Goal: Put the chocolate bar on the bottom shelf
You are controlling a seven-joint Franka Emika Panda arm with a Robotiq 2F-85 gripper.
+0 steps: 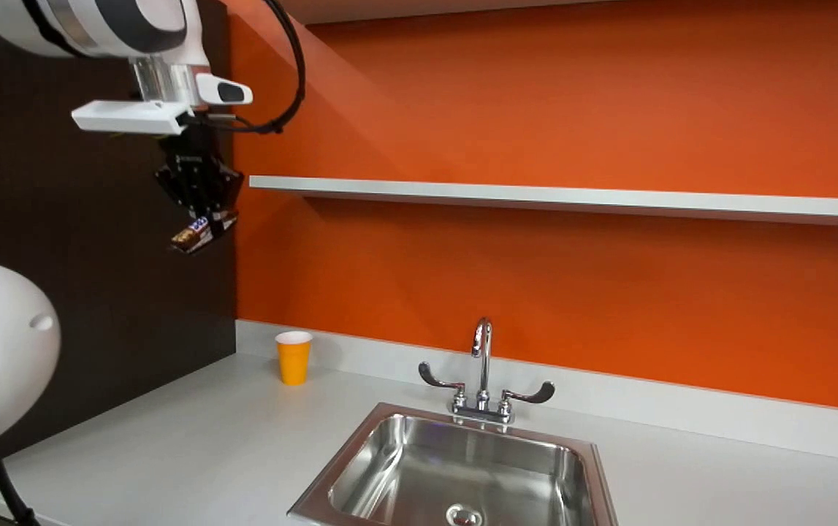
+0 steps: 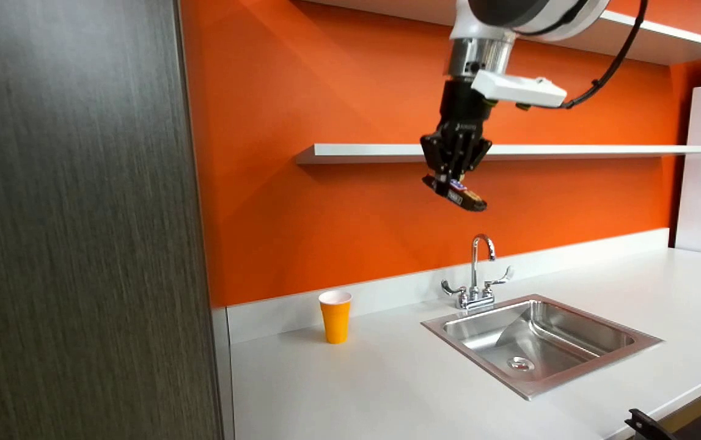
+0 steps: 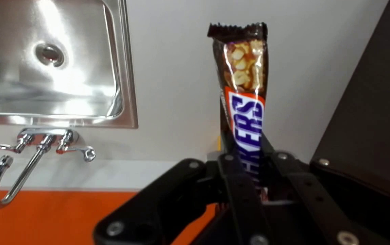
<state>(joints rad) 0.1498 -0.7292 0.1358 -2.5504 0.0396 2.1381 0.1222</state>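
Note:
The chocolate bar is a slim dark Snickers bar, seen in both exterior views. My gripper is shut on its middle and holds it in the air, tilted, high above the counter. In the wrist view the bar sticks out between the fingers; its rear part is mostly hidden by them. The bottom shelf is a long light-grey ledge on the orange wall. In an exterior view the gripper overlaps this shelf, with the bar appearing just below the shelf's line.
A yellow-orange cup stands on the grey counter near the back wall. A steel sink with a tall faucet is set into the counter. An upper shelf hangs above. A dark panel closes one end.

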